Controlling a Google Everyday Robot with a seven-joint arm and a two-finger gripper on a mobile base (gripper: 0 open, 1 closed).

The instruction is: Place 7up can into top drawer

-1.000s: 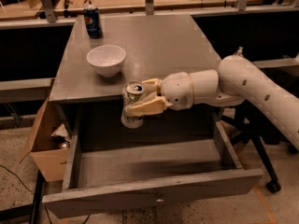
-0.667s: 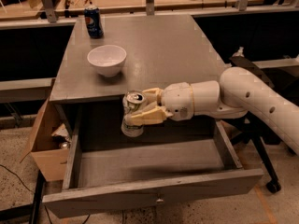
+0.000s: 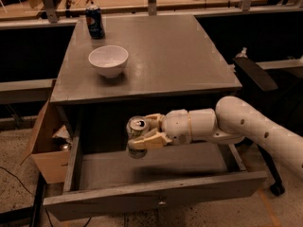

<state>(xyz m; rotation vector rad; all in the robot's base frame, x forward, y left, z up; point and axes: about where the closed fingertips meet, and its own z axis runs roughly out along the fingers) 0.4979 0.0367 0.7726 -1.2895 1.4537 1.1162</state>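
Observation:
The 7up can [image 3: 136,126], pale green and white with a silver top, is held upright in my gripper [image 3: 147,134]. The gripper reaches in from the right on a white arm and is shut on the can's side. The can hangs inside the open top drawer [image 3: 156,195], above its grey floor near the back left. The drawer is pulled far out below the cabinet top, its front panel with a small knob facing me.
A white bowl [image 3: 108,60] and a dark blue Pepsi can [image 3: 94,21] stand on the grey cabinet top [image 3: 180,56]. A cardboard box [image 3: 45,148] sits on the floor at the left of the drawer. A dark chair [image 3: 255,72] stands at the right.
My gripper has lowered the 7up can from the cabinet's front edge down into the open drawer. The arm has dropped with it.

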